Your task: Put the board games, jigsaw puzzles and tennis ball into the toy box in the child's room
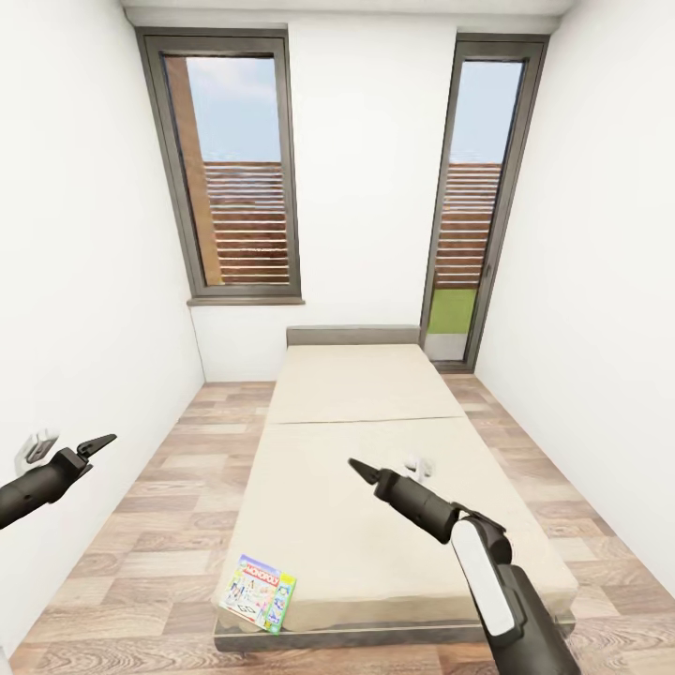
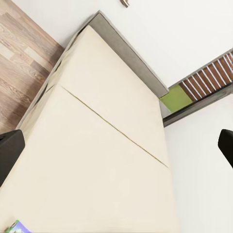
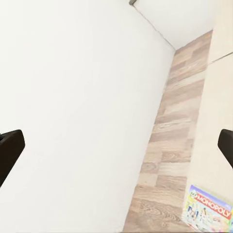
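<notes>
the robot faces the bed [image 1: 375,441] from its foot, both arms raised and holding nothing. the monopoly box [image 1: 257,592] lies flat at the near left corner of the mattress, its near edge at the mattress edge or just over it. only one game shows on the bed; the small white object [image 1: 417,463] near the right gripper [image 1: 356,466] is part of its wrist.

the left gripper [image 1: 101,441] hangs over the floor [image 1: 169,506] to the left of the bed, well apart from the box. in the head view each gripper looks like a single dark point, so the gap cannot be judged there — but each wrist view shows its two fingers [image 2: 10,150] at opposite edges of the frame, which suggests both hands are spread wide.

the box is likely light, stiff cardboard with a smooth printed lid, so it may slide on the soft mattress if pushed from above. being flat, it gives little to pinch from the top; the near edge at the mattress corner looks like the best place to take hold, one finger under and one over.

the right wrist view reads the monopoly lettering [image 3: 209,209] plainly and shows the strip of floor beside the bed. the left wrist view catches just a corner of the box [image 2: 15,227], yet shows the seam across the mattress and the headboard [image 2: 131,53].
</notes>
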Controlling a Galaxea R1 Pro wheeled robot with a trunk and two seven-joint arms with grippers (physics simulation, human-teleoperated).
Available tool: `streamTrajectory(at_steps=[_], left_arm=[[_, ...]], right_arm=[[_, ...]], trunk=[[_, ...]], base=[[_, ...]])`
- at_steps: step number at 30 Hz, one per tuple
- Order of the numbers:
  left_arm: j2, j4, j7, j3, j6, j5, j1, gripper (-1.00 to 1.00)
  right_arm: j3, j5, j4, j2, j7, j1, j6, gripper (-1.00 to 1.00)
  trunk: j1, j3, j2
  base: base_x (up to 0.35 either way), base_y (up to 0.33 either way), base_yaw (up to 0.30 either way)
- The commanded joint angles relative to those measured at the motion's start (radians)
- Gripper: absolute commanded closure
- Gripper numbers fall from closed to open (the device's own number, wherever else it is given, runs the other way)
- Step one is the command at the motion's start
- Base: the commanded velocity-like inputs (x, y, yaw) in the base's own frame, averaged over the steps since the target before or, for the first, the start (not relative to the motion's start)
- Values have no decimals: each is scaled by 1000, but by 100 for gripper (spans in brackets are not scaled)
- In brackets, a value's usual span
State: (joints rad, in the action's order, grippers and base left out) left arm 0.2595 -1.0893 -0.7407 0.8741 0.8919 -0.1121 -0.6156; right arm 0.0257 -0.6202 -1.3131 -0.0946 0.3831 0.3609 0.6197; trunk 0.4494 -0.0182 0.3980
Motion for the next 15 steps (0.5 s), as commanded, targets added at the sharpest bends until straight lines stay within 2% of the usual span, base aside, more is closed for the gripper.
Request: streamTrajectory(at_steps=[1, 4, 8, 15], left_arm=[[0, 0, -2, 2, 7, -5, -1, -100], [0, 0, -6, 2, 7, -6, -1, -100], [0, 0, -9, 2, 8, -7, -1, -100], [-1, 0, -12, 1, 14, -8, -1, -100]], right_arm=[[-1, -4, 10, -13, -10, 1, 9, -100], [-1, -5, 38, -33, -57, 1, 28, -100], [-4, -9, 123, -42, -97, 3, 49, -100], [-2, -63, 235, -44, -113, 27, 55, -100]], trunk=[[1, -2, 2], [1, -2, 2], [1, -2, 2], [1, -2, 2]], base=[[0, 0, 0], [0, 0, 0], [0, 0, 0], [0, 0, 0]])
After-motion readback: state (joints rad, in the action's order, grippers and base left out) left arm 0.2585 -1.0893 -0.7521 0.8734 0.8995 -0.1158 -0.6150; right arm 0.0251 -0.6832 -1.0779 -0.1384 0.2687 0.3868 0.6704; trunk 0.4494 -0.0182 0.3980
